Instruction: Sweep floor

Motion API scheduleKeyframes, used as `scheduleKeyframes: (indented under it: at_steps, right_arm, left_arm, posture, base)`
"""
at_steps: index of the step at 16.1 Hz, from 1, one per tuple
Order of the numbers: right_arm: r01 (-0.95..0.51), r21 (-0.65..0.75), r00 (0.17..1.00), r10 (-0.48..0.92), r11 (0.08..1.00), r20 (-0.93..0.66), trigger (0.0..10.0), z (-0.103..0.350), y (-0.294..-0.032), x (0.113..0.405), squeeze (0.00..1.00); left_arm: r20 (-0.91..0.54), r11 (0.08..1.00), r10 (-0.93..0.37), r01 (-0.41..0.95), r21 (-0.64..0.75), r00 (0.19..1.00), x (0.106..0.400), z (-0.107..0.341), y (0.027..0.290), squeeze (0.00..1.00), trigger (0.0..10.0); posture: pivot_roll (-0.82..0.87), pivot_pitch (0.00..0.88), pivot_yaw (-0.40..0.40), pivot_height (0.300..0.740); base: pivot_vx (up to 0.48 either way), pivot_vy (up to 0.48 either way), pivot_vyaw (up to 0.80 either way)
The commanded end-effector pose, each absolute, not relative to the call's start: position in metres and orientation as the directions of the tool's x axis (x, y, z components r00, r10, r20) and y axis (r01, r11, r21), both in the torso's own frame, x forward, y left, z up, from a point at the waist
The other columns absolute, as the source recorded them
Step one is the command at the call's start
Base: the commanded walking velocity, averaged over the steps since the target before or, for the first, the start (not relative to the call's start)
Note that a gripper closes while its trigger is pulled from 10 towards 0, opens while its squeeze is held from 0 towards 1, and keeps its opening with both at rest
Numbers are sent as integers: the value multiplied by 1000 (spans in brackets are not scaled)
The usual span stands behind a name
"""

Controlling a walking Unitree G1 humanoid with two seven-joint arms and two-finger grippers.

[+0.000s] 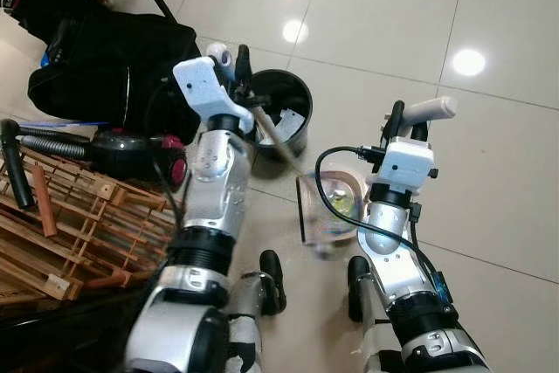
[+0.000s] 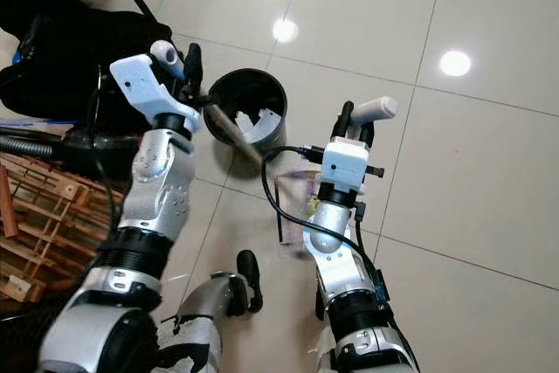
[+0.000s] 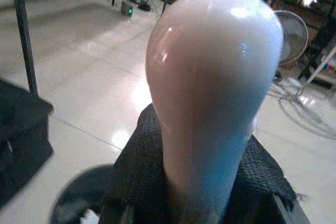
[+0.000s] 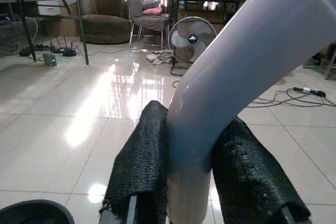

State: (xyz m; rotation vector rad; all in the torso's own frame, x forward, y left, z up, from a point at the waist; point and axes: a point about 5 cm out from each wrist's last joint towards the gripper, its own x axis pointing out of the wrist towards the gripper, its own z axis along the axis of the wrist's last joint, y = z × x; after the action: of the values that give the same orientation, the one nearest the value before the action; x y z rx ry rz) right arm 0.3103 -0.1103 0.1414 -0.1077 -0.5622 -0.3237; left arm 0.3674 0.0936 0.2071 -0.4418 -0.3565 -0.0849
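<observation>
two grips: left gripper [image 1: 234, 57] is clamped on the broom [image 1: 278, 137] handle by the bin [image 1: 284, 111]; right gripper [image 1: 409, 120] pinches the dustpan [image 1: 332, 203] handle. both look light, stiff and slick, so hold near the ends.

The broom handle [image 1: 278, 141] is a thin pale stick with a rounded white top [image 3: 215, 77]. It is tilted, and it runs from the left claw [image 1: 234, 57] down across the black bin [image 1: 281, 113] to the floor [image 1: 489, 155]. The dustpan [image 1: 330, 205] is clear plastic with some yellow-green dirt inside. It stays on the floor just beside the bin, and its bent white handle [image 4: 247, 72] is clamped in the right claw [image 1: 409, 118].
</observation>
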Motion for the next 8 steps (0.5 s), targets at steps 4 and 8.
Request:
scheduleKeyframes:
  at_steps: [4,8]
  right_arm:
    - [344,-53,848,-286,938,445,10000,117,-114,306,0]
    - [321,-63,858,-262,945,442,10000,113,-121,304,0]
  left_arm:
    - [408,865,19,189,-465,913,373,234,100,0,10000]
    - [438,902,-330,416,-116,836,360,234,94,0,10000]
  posture:
    - [91,440,172,740]
    - [83,399,143,740]
  base:
    - [0,0,0]
    - [0,0,0]
